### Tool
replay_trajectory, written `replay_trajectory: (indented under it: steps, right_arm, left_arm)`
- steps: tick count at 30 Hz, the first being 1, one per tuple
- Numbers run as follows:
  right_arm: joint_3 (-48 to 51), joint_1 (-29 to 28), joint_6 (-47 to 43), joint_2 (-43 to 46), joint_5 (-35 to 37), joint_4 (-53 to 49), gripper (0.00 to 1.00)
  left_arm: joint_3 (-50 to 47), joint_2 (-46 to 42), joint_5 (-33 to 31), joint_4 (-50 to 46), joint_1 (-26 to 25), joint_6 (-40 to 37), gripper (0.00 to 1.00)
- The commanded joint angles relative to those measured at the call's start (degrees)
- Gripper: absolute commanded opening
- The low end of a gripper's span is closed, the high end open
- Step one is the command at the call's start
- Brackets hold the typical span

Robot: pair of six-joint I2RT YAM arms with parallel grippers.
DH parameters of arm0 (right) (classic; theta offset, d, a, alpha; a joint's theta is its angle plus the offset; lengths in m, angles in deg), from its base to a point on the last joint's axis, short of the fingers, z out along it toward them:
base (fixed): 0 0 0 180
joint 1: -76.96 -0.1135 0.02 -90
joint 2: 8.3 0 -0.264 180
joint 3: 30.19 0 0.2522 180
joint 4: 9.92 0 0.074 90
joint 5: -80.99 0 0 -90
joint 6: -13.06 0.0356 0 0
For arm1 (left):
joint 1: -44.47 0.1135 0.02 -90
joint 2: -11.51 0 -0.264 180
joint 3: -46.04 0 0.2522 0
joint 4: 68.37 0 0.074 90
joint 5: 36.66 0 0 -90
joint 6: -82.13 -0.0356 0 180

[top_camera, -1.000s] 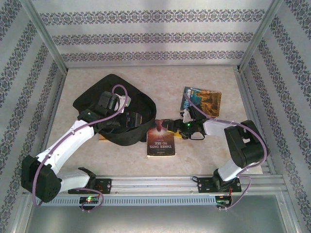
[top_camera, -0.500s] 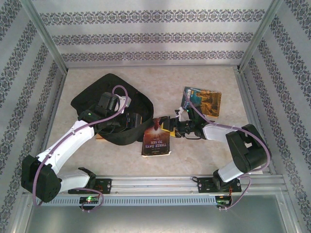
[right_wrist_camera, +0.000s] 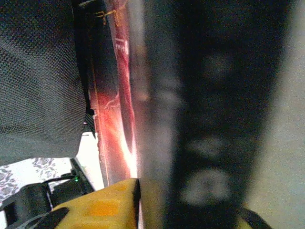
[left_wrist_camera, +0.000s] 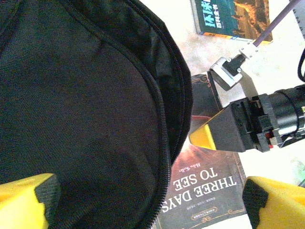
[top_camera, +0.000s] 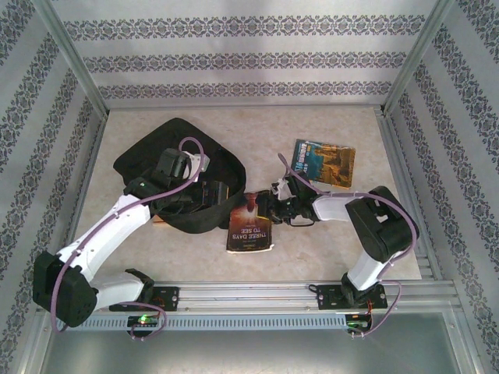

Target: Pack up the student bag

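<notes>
The student bag (top_camera: 168, 164) is a floppy black backpack lying left of centre, its zipper edge (left_wrist_camera: 162, 143) overlapping the book's corner. The dark "Three Days to See" book (top_camera: 249, 227) lies just right of the bag, tilted, its title (left_wrist_camera: 209, 186) upside down. My right gripper (top_camera: 265, 205) is closing on the book's right edge; a yellow fingertip (right_wrist_camera: 105, 205) presses the red cover (right_wrist_camera: 116, 95). My left gripper (top_camera: 212, 193) hovers over the bag's right rim, open wide (left_wrist_camera: 150, 202), with fabric and book below it.
A second book (top_camera: 323, 162) with a blue and orange cover lies flat at the back right, also visible as a cover (left_wrist_camera: 233, 16) beyond the right arm. A tan edge (top_camera: 160, 220) pokes out under the bag's near side. Patterned walls enclose the table.
My right gripper moved left onto the book's right edge and is closing on it. The book shifted and tilted toward the bag. The left jaws opened a little wider.
</notes>
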Motion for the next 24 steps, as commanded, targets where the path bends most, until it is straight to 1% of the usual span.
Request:
replay_trajectory:
  steps: [1,3,5,8,12,13,17,21,24]
  right_arm:
    - [-0.1,1.6,-5.0,9.4,6.6,-7.2,0.13]
    - [-0.2,1.6,-8.3,15.4,8.5,-11.3,0.11]
    - [-0.5,1.2,-11.0,21.4,8.4,-13.9,0.1]
    - [-2.4,0.9,-13.1,28.0,6.7,-17.6,0.0]
    - [-3.8,0.1,-13.1,36.5,5.4,-16.0,0.0]
    - [-4.7,0.0,-13.1,38.2,3.8,-15.4,0.0]
    - [-8.5,-0.3,-12.5,41.0,-2.1,-14.1,0.0]
    - [-10.3,-0.9,-9.8,41.4,-7.5,-9.7,0.0]
    - [-11.2,-2.1,-7.7,40.9,-11.8,-5.5,0.0]
  left_arm:
    - [3.2,-3.5,-0.9,-1.7,-0.5,0.5,1.0]
    - [4.6,-4.7,-1.0,-2.8,-0.6,0.6,1.0]
    - [6.0,-5.5,-0.4,-3.1,-0.6,1.5,1.0]
    - [7.8,-5.4,3.9,-2.6,-0.5,3.3,1.0]
    - [8.7,-5.1,12.1,1.3,-0.6,5.5,1.0]
    - [9.2,-4.9,13.7,1.7,-0.5,5.3,1.0]
    - [10.4,-4.8,18.4,2.2,-0.5,4.0,1.0]
    - [9.6,-3.7,28.1,6.4,-0.5,6.1,1.0]
    - [7.2,-4.0,32.7,11.4,-0.6,8.2,1.0]
